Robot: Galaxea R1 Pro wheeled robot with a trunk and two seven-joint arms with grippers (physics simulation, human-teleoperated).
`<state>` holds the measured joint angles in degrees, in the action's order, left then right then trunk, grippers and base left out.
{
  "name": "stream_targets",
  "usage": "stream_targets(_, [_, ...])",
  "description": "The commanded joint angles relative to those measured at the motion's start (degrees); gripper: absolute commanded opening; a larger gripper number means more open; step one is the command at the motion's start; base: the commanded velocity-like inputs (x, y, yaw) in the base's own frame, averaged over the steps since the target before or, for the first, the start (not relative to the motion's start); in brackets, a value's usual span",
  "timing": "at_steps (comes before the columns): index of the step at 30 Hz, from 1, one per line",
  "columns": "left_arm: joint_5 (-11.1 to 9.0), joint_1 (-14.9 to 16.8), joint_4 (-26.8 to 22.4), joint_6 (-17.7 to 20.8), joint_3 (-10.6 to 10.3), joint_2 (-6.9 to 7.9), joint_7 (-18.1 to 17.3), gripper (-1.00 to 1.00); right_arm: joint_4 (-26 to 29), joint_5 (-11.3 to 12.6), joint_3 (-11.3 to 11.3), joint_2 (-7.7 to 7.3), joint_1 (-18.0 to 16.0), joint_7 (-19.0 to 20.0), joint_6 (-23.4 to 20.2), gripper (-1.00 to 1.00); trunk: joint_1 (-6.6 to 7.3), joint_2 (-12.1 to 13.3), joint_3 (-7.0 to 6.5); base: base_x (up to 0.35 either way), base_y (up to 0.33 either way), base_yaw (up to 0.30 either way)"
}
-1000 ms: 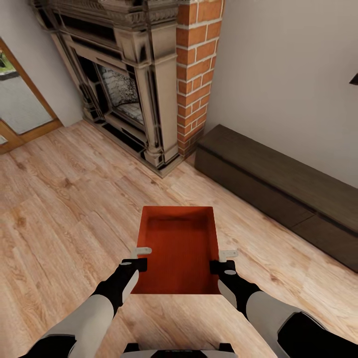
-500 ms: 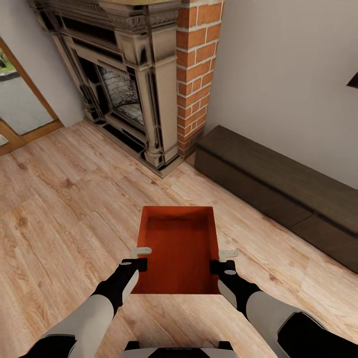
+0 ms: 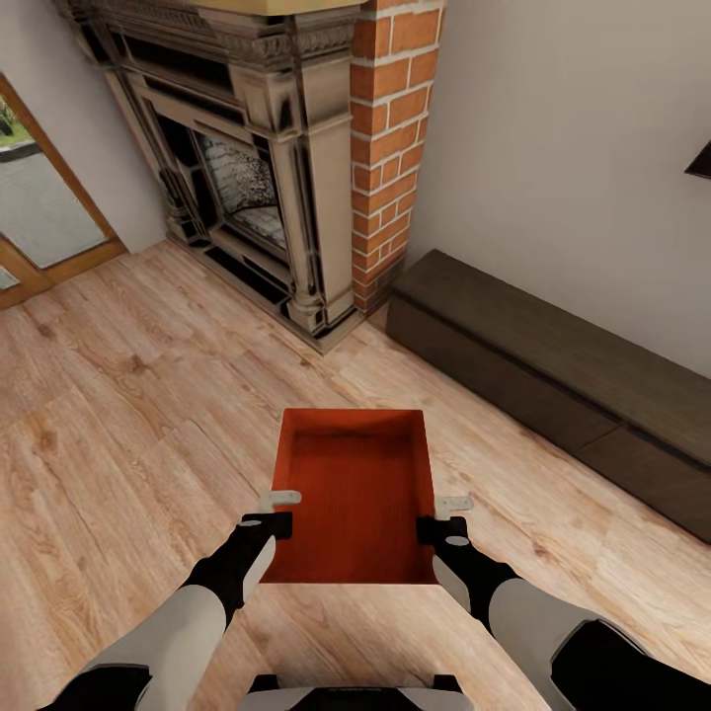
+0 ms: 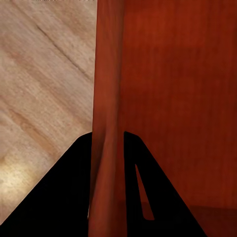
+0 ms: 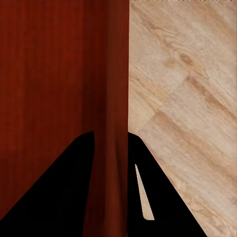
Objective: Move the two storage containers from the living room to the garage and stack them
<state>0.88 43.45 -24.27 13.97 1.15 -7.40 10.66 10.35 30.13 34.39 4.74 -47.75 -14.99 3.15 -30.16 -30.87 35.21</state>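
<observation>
Gripping the left wall of an orange-red storage container, the left gripper pinches the thin rim between its fingers. The container hangs over light wood flooring, apparently lifted. The right gripper clamps the opposite wall. Beyond stand a brick fireplace and a dark low cabinet.

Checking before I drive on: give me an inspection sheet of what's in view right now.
Surface: light wood-plank floor.
Job's things: one orange-red container, open top, empty, held between both arms.
Clutter: nothing seen.
Grippers: left gripper shut on the container's left wall; right gripper shut on its right wall; each wall sits between dark fingers in the wrist views.
Cables: nothing seen.
Surroundings: brick fireplace, long dark low cabinet, glazed door.
</observation>
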Motion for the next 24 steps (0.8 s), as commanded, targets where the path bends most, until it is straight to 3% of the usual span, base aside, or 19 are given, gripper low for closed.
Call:
stream_targets(1, [0.4, 0.0, 0.0, 0.4, 0.2, 0.02, 0.4, -1.00, 0.6, -0.1, 0.4, 0.00, -0.1, 0.8, 2.1, -1.00, -0.02, -0.1, 0.06, 0.000, 0.000, 0.000])
stream_targets(24, [0.4, 0.0, -0.3, 0.4, 0.1, 0.02, 0.4, -1.00, 0.6, -0.1, 0.4, 0.00, -0.1, 0.8, 2.1, -1.00, -0.02, -0.1, 0.06, 0.000, 0.000, 0.000])
